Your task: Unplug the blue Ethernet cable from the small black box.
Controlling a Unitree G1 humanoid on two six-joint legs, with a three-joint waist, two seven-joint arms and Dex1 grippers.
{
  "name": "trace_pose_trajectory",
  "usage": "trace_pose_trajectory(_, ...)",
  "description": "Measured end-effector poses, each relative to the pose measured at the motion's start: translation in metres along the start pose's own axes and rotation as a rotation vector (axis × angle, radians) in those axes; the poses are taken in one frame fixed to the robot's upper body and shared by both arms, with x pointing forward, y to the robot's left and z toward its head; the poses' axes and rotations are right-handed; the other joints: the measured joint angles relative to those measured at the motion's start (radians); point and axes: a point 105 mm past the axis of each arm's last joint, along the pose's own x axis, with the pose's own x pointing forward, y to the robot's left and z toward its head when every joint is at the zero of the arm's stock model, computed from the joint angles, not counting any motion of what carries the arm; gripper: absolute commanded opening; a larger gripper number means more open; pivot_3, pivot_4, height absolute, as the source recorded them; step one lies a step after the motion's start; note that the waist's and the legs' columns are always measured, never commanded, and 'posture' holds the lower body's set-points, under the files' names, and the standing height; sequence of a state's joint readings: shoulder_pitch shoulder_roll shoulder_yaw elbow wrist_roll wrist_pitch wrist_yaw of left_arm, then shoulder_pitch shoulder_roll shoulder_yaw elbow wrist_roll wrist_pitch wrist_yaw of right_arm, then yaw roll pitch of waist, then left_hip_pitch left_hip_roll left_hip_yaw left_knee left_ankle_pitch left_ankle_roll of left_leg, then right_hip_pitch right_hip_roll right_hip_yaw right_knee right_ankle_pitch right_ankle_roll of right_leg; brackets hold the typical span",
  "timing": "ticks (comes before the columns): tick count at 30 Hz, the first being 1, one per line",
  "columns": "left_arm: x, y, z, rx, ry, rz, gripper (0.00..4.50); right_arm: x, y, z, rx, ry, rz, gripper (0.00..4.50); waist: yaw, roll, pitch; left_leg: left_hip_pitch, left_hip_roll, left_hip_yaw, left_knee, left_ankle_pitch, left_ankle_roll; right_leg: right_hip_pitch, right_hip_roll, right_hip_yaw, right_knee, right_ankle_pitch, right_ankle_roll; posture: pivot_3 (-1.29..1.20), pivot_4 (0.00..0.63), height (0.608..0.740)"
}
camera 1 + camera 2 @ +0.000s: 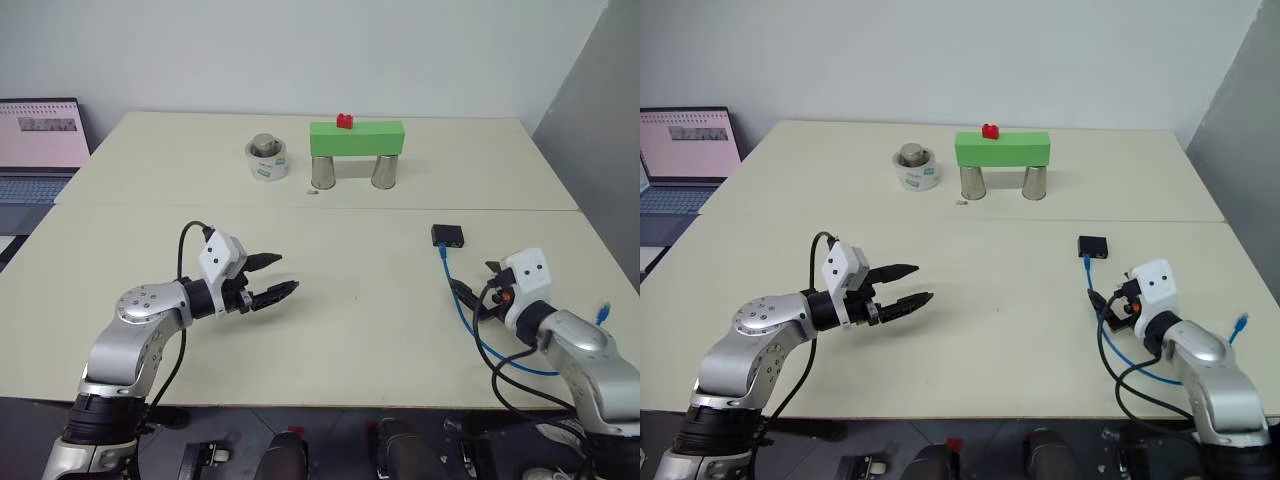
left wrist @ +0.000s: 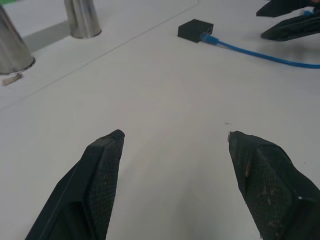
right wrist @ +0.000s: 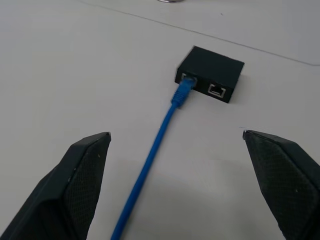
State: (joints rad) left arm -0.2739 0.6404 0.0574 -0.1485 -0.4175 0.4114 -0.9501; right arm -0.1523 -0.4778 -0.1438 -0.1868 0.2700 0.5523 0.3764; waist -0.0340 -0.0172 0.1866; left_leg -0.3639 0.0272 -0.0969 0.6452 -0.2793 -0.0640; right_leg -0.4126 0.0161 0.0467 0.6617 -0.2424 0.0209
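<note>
While its plug sits in one of the two ports on the near face, the blue Ethernet cable (image 3: 165, 125) is still joined to the small black box (image 3: 212, 70), which lies flat on the right half of the pale table (image 1: 330, 260). From the port the cord runs back toward the robot, passes between the fingers of the right gripper (image 3: 175, 150), and curls away in a loop near the table's front edge, its free plug lying off to the right. That right gripper hovers just short of the box with its fingers spread wide, touching neither cord nor box. Well apart on the left side, the left gripper (image 1: 268, 278) also hangs over bare table with fingers splayed, holding nothing. Farther back stand a green block (image 1: 356, 138) bridged across two metal cups (image 1: 323, 172), topped by a small red piece (image 1: 345, 121), with a roll of tape (image 1: 267, 159) beside it. A laptop (image 1: 38, 150) sits off the far left.
</note>
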Motion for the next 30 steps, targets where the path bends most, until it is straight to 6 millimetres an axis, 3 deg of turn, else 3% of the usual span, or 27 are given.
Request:
trace_pose_trajectory(8, 0.008, -0.002, 0.010, 0.026, -0.024, -0.026, 3.56, 0.050, 0.012, -0.007, 0.087, 0.011, -0.089, 4.50, -0.007, 0.000, 0.000, -0.001, 0.000, 0.000, -0.001, 0.000, 0.000, -0.002, 0.000, 0.000, 0.001, 0.000, 0.000, 0.00, 0.150, 0.740)
trace_pose_trajectory(16, 0.008, -0.002, 0.008, 0.024, -0.020, -0.026, 3.56, 0.067, 0.019, -0.003, 0.091, 0.002, -0.137, 2.81, -0.008, 0.000, 0.000, 0.001, 0.000, 0.001, 0.000, 0.000, 0.000, -0.001, 0.000, 0.001, 0.003, 0.000, 0.000, 0.00, 0.150, 0.740)
trace_pose_trajectory(26, 0.008, -0.002, 0.006, 0.021, -0.015, -0.023, 3.56, 0.068, 0.025, -0.001, 0.049, 0.017, -0.139, 0.17, -0.013, 0.000, 0.000, 0.001, 0.000, 0.000, 0.000, 0.000, 0.000, 0.000, 0.000, 0.000, 0.002, 0.000, 0.000, 0.00, 0.150, 0.740)
trace_pose_trajectory(30, 0.008, 0.001, 0.001, -0.015, -0.012, -0.015, 3.56, 0.061, 0.028, 0.001, -0.098, 0.015, -0.064, 0.13, -0.010, 0.000, 0.000, 0.000, 0.000, 0.000, 0.000, 0.000, 0.000, -0.001, 0.000, 0.000, 0.001, 0.000, 0.000, 0.00, 0.150, 0.740)
